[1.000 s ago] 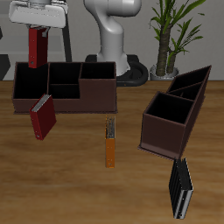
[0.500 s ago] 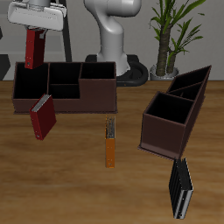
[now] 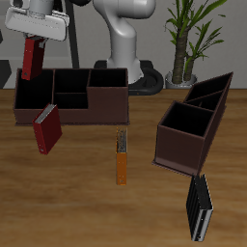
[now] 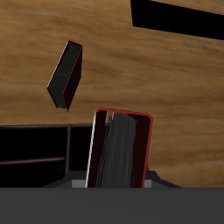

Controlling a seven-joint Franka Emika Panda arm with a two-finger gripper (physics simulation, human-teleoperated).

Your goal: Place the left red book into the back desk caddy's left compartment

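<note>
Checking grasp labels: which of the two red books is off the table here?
The left red book, held upright in the gripper above the back desk caddy. The other red book rests at the caddy's front wall.

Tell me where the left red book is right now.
In the exterior view the left red book hangs upright from the gripper, in the air above the back desk caddy, over its left compartment.

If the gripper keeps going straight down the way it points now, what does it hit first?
Probably the back desk caddy: the held red book would meet its outer end wall or the left compartment first. Depth is unclear.
</note>
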